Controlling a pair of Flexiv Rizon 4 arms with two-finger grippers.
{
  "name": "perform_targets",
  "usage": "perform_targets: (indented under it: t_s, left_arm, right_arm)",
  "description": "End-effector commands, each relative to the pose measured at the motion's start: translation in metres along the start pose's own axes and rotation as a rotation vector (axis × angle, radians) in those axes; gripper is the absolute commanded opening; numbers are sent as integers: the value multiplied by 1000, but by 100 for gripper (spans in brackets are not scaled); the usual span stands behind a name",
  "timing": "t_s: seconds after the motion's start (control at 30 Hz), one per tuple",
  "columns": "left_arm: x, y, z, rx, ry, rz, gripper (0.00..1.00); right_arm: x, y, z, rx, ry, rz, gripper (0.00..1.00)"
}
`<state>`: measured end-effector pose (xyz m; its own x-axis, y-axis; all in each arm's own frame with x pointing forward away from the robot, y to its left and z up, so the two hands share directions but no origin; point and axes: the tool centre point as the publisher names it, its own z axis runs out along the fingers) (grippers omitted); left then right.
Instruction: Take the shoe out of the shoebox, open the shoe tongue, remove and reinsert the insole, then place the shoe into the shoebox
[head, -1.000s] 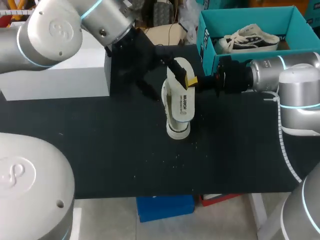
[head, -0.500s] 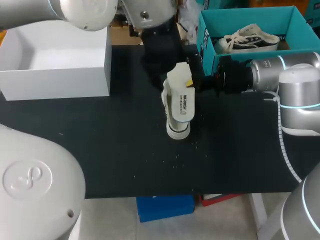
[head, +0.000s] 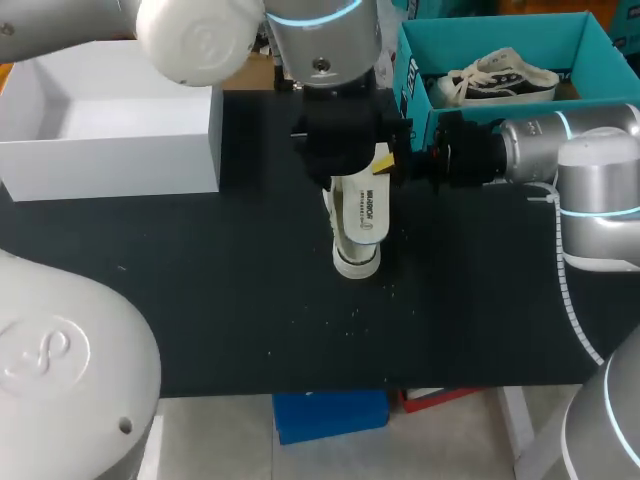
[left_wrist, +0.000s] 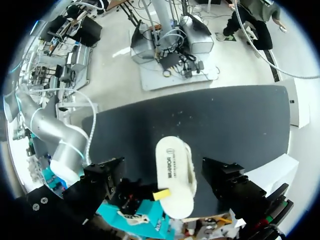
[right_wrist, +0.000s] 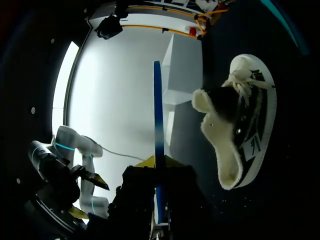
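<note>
Plainly, the task's shoe was out of the teal cardboard shoebox (head: 480, 35). This fleece-lined black-and-white lace-up shoe (right_wrist: 240, 125) stood sole-down on the black tabletop (head: 200, 300), just off the shoebox's nearest corner and toward the table's middle.

Above the shoe, level with that same corner, the right gripper (head: 388, 160) reached out from in front of the shoebox. Its yellow-tipped fingers were closed from two sides on a thin white insole with dark print (head: 362, 210). The right wrist view showed the insole edge-on, as a narrow blue sliver running straight out between the fingers. It was clear of the shoe, which sat beside it on the table side.

The left gripper (left_wrist: 162, 167) hung directly over the shoe and insole, close beside the shoebox's left wall. Its two dark fingers (left_wrist: 230, 185) were spread wide, one on either side of the insole, and neither gripped anything. In the head view, the left wrist covered the end of the insole nearest the shoebox.

Inside the shoebox lay a second black-and-white laced sneaker (head: 500, 80). A white open-topped box (head: 110, 130) stood well apart from the shoebox, on the far side of the shoe from it.
</note>
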<state>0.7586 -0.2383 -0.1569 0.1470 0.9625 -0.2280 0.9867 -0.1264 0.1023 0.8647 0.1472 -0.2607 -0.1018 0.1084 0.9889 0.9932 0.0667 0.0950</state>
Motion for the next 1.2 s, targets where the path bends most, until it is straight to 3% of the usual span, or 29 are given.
perform_targets:
  t_s: [0.03,0.33,0.73,1.2]
  left_arm:
    - [1,10,9,22,-24,-10,100]
    - [-13,26,27,50,44,9,100]
    - [-7,39,49,90,58,-13,100]
    - [12,107,47,75,95,26,100]
  right_arm:
    - [0,0,1,0,-1,0,0]
    - [0,0,1,0,-1,0,0]
    - [0,0,1,0,-1,0,0]
    - [0,0,1,0,-1,0,0]
